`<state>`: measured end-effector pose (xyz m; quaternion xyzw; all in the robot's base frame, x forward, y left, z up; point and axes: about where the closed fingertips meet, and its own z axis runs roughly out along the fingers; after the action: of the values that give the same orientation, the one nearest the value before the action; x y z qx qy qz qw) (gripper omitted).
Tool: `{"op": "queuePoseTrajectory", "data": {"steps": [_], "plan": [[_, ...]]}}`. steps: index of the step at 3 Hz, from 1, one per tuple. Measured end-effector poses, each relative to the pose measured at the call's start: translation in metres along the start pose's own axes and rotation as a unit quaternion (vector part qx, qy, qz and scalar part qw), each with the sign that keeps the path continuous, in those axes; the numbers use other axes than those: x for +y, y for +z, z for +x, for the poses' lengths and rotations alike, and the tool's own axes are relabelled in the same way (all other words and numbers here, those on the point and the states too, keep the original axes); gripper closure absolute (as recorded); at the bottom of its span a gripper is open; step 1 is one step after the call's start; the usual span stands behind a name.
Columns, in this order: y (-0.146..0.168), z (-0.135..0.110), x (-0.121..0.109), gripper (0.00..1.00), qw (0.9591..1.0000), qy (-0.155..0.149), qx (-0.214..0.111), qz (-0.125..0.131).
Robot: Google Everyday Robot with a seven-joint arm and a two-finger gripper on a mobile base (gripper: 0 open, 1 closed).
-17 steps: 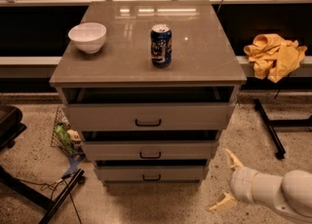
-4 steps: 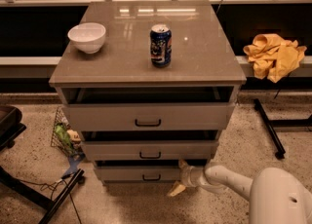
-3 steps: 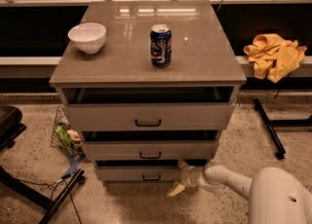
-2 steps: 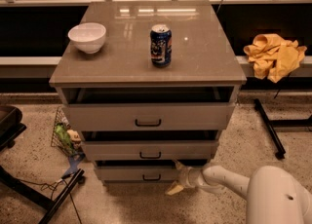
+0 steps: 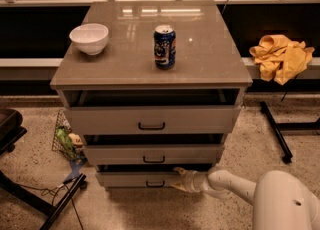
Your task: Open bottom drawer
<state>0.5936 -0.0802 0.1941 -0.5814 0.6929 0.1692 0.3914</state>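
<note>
Pincer (image 5: 176,179) at bottom drawer (image 5: 127,179); arm (image 5: 280,201) cropped

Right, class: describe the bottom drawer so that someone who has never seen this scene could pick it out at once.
Find the grey-beige cabinet with a bowl and a can on top; it has three drawers. The bottom drawer is the lowest, nearest the floor, with the shallowest front and a small black handle, and only it has the gripper at its front.
</note>
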Motion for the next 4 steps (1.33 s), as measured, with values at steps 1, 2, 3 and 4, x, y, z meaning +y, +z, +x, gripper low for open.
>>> {"op": "queuePoseTrajectory", "data": {"steps": [1,2,3,4], "plan": [[0.002,-0.001,0.001,0.84,1.0000,0.000,-0.001,-0.002],[0.002,-0.001,0.002,1.00,1.0000,0.000,-0.001,-0.002],[0.002,-0.001,0.002,1.00,1.0000,0.000,-0.001,-0.002],[-0.026,0.011,0.013,1.00,0.9997,0.017,-0.006,-0.018]]}}
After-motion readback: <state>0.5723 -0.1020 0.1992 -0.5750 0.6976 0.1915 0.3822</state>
